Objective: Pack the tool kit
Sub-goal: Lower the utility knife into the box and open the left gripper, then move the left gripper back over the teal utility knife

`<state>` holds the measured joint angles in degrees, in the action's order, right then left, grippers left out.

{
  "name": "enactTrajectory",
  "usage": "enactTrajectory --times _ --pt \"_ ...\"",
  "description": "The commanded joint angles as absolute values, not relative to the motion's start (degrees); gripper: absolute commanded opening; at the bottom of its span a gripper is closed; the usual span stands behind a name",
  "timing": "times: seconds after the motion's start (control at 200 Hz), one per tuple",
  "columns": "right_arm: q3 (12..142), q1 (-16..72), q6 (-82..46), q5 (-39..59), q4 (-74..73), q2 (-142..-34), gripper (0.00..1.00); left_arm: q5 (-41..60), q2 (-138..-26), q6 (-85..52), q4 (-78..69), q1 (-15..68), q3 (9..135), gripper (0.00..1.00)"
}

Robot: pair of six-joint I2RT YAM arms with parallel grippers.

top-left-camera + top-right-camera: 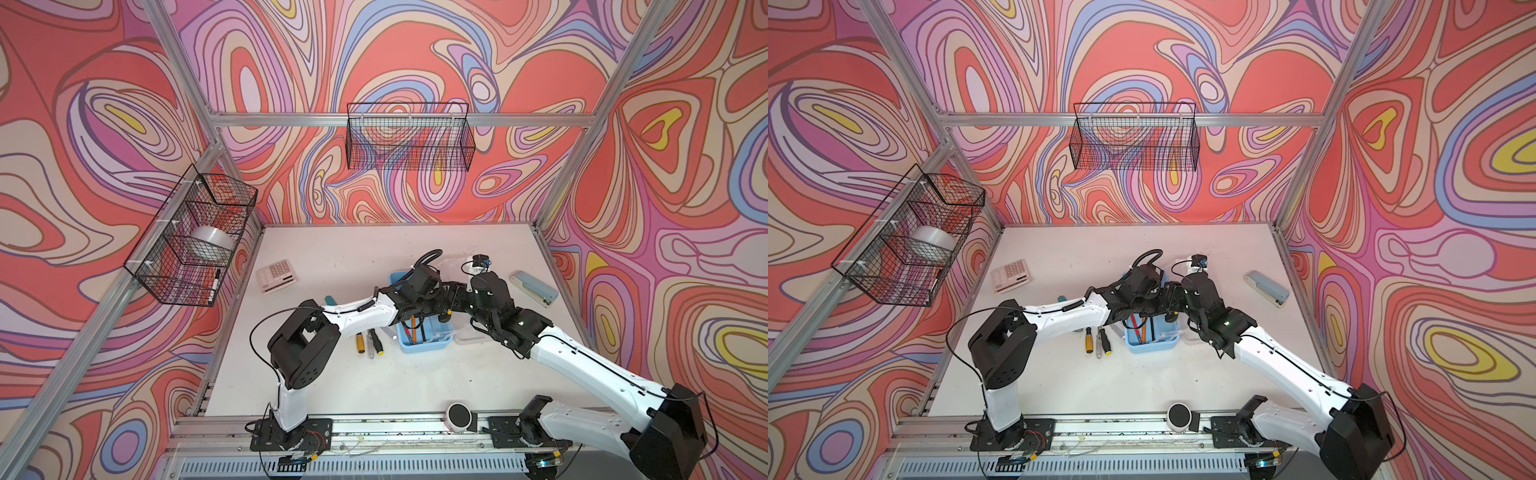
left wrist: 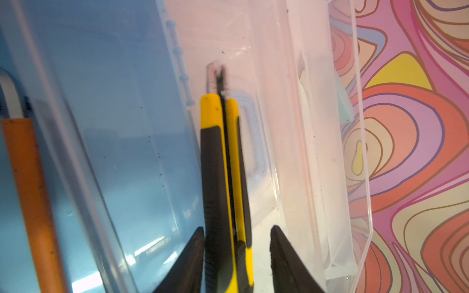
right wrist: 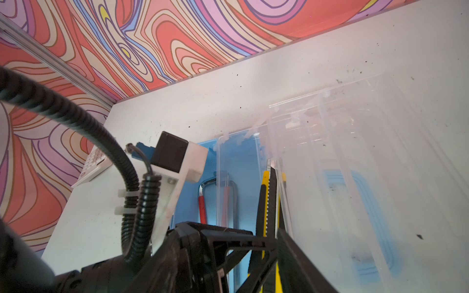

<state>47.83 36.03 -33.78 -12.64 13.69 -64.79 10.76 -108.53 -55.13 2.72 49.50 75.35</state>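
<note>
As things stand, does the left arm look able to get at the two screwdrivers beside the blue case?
Probably yes: the screwdrivers lie uncovered on the table beside the case, though the left pincer straddles the yellow-black cutters.

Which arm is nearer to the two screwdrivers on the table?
Left. The left arm extends just beside the screwdrivers; the right arm is across the blue case from them.

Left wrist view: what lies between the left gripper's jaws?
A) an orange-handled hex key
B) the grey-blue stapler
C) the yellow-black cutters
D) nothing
C: the yellow-black cutters run lengthwise between the two black jaws of the left gripper, with one jaw against them and the other standing a little apart.
</note>
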Motion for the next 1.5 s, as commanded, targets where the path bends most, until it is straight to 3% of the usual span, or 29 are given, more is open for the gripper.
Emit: enactTrajectory --times 0.0,0.25,0.561,1.107,1.272,1.497 --pt "48.8 36.3 -32.8 -11.0 15.5 -66.0 0.62 11.6 -108.9 -55.0 0.1 49.8 76.6 0.44" --pt "49.0 36.3 -32.3 -10.7 15.6 -65.7 0.62 10.1 -106.4 -52.7 1.2 49.7 75.8 0.43" --pt "49.6 36.3 -30.8 -8.2 16.1 -64.7 0.63 -1.6 -91.6 -46.1 6.6 48.0 66.1 0.47" --pt "50.0 36.3 -30.0 -4.9 14.1 -67.6 0.64 -10.9 -64.2 -43.1 24.2 29.5 44.9 0.53" --pt "50.8 37.9 -31.4 -1.4 13.1 -70.1 0.63 -8.0 -61.3 -43.5 24.7 24.0 40.1 0.53" --pt "53.5 44.2 -31.6 -2.7 12.3 -77.1 0.61 -8.6 -63.1 -42.4 24.9 23.1 39.3 0.53"
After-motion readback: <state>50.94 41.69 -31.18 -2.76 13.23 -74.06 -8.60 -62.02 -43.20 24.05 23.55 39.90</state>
